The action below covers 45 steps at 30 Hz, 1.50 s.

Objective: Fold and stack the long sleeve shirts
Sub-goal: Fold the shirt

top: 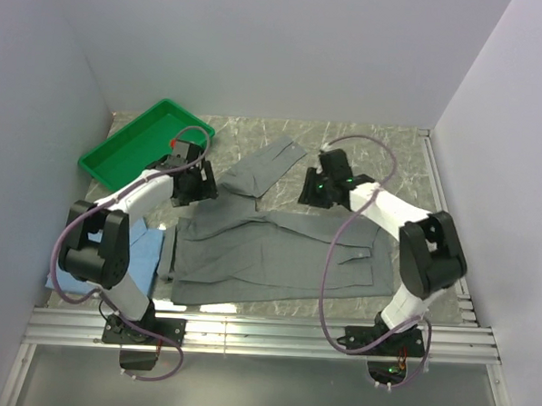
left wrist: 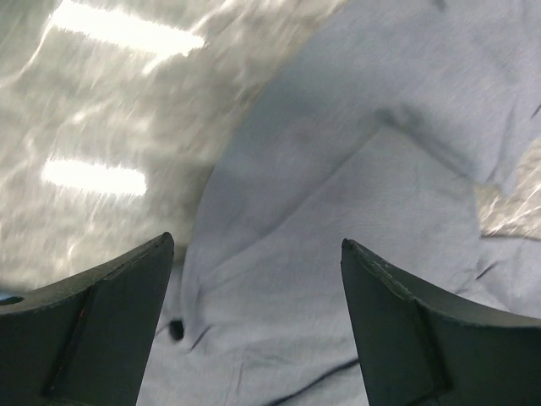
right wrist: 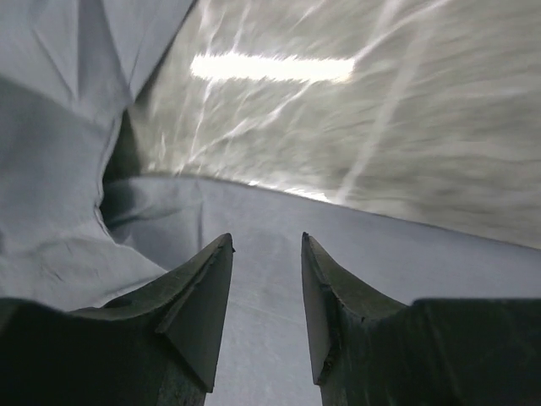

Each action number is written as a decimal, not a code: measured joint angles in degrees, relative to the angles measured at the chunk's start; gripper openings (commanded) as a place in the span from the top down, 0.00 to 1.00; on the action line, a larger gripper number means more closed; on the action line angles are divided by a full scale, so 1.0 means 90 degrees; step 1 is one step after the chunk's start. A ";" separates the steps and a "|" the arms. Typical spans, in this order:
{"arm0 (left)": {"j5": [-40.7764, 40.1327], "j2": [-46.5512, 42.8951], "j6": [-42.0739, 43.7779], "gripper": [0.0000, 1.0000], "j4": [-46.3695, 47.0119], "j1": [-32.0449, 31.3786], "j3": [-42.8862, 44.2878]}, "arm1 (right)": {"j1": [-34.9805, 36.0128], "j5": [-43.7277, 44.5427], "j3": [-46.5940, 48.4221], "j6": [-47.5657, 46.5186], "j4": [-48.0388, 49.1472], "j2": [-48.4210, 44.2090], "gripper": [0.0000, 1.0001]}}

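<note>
From the overhead camera we see the grey shirt (top: 278, 249) spread flat across the middle of the table (top: 392, 146), with one sleeve angled away toward the far side. That sleeve runs up between the left gripper (top: 197, 185) and the right gripper (top: 313, 187), which are both low at the shirt's far edge. From this height we cannot tell how either pair of jaws stands. The light blue shirt (top: 150, 251) lies at the left, just beside the grey one, and the left arm (top: 101, 244) covers much of it. A green tray (top: 138, 141) sits in the far left corner, beyond the left gripper and apart from both shirts. A cable (top: 325, 269) from the right arm loops across the grey shirt's right part. A metal rail (top: 264, 334) runs along the near edge.

In the left wrist view we see the two dark fingers (left wrist: 101, 321) standing wide apart with nothing between them, so these jaws are open. Creased grey cloth fills the space below them and to the right, and bare, blurred tabletop shows at the upper left.

In the right wrist view we see the fingers (right wrist: 199, 321) parted by a narrow gap. Smooth grey cloth shows through that gap and nothing is pinched, and these jaws are only partly open and closing. A fold of the shirt rises at the left, and shiny tabletop lies beyond
</note>
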 measured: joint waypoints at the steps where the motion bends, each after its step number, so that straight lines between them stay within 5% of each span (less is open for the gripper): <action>1: 0.0019 0.0114 0.0041 0.14 0.0012 -0.0002 0.0107 | 0.0097 -0.0053 0.0034 -0.0012 0.0015 0.0160 0.57; 18: 0.0056 0.2159 0.0639 0.13 0.0447 -0.0114 0.2387 | 0.1498 0.0078 0.0248 -0.0894 -0.0648 0.1100 0.57; 26: -0.0253 0.3079 0.1095 0.17 0.0668 -0.0277 0.3055 | 0.1494 0.0369 0.0163 -0.0940 -0.0804 0.0226 0.32; 34: -0.0593 0.3706 0.1418 0.25 0.0799 -0.0612 0.3572 | 0.1494 0.0522 -0.0063 -0.0903 -0.0823 -0.0622 0.32; 40: -0.0865 0.4005 0.1571 0.50 0.0867 -0.0780 0.3866 | 0.1494 0.0794 -0.0503 -0.0814 -0.0869 -0.1132 0.32; 45: -0.0920 0.4065 0.1535 0.95 0.0952 -0.0947 0.3920 | 0.1494 0.1052 -0.0748 -0.0741 -0.0869 -0.1379 0.33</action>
